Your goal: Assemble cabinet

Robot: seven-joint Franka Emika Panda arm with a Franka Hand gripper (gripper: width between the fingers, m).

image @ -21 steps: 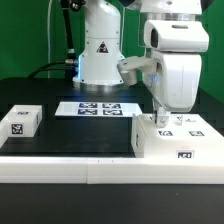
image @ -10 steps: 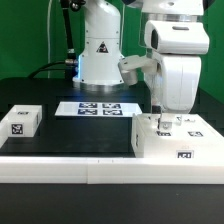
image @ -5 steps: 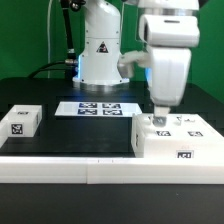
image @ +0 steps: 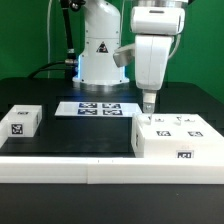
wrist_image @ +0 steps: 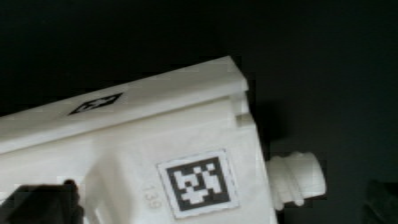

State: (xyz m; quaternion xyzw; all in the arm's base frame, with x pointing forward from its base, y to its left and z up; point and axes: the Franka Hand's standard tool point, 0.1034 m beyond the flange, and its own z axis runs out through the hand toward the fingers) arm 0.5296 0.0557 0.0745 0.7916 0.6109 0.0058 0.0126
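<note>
The large white plastic cabinet box with square black-and-white tags (image: 178, 140) lay on the black counter (image: 70, 140); the jaws hung just above its top corner; they were open.

We see the cabinet (image: 175, 147) as smooth, matt white plastic bearing flat printed tags (wrist_image: 199, 181). The table (image: 75, 135) looks matt black, and the arm's shell (image: 150, 55) looks like glossy white plastic.

White cabinet (image: 177, 141), black-and-white square tags (image: 183, 155); black table (image: 80, 135).
</note>
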